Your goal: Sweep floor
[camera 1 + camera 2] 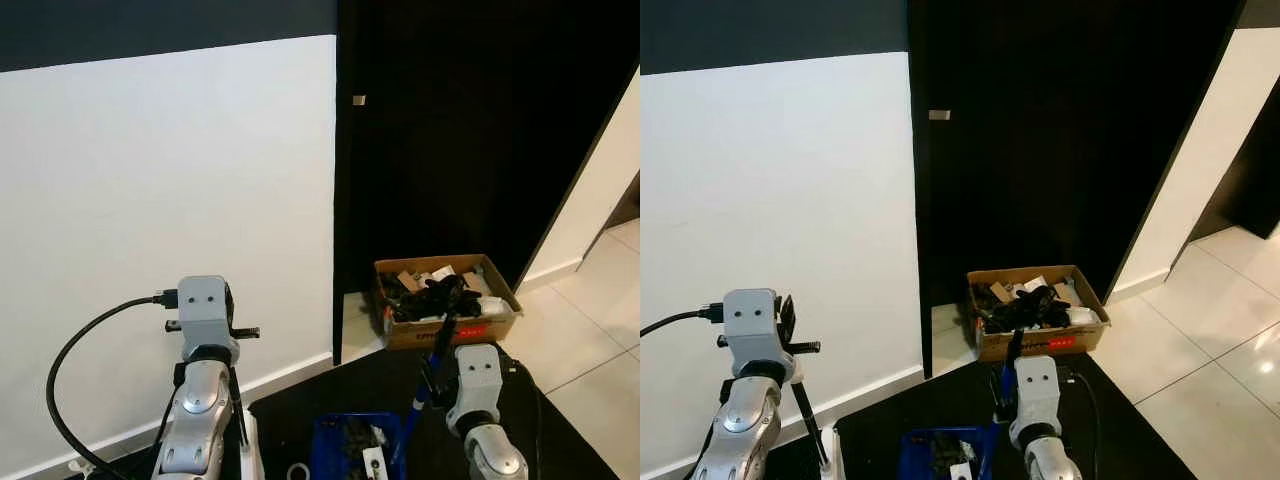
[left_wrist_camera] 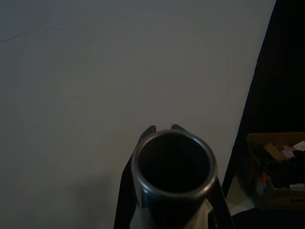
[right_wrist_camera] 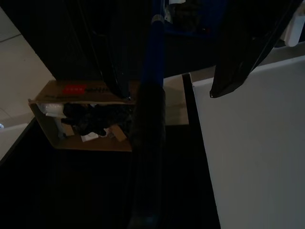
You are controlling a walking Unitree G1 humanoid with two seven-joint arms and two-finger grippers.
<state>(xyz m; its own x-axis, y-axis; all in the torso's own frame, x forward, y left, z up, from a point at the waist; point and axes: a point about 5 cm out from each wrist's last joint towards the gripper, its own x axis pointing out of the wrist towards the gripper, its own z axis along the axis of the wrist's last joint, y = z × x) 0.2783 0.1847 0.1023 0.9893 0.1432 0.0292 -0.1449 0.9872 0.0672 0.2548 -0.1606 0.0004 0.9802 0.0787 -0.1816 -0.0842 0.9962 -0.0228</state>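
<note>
My left gripper (image 2: pixel 163 128) is shut on a grey metal tube (image 2: pixel 174 164), whose open end faces the wrist camera; its thin black shaft (image 1: pixel 238 405) runs down beside the left arm. My right gripper (image 3: pixel 169 94) is open around a blue stick (image 1: pixel 413 415) with a black grip (image 1: pixel 446 335) that stands upright in front of the right arm. The lower ends of both handles are hidden. Between the arms sits a blue bin (image 1: pixel 348 440) with small items inside.
A white wall (image 1: pixel 170 200) stands close ahead on the left, a black panel (image 1: pixel 460 130) ahead on the right. An open cardboard box (image 1: pixel 447 300) full of dark odds and ends rests at the panel's foot. Light floor tiles (image 1: pixel 590 330) stretch to the right.
</note>
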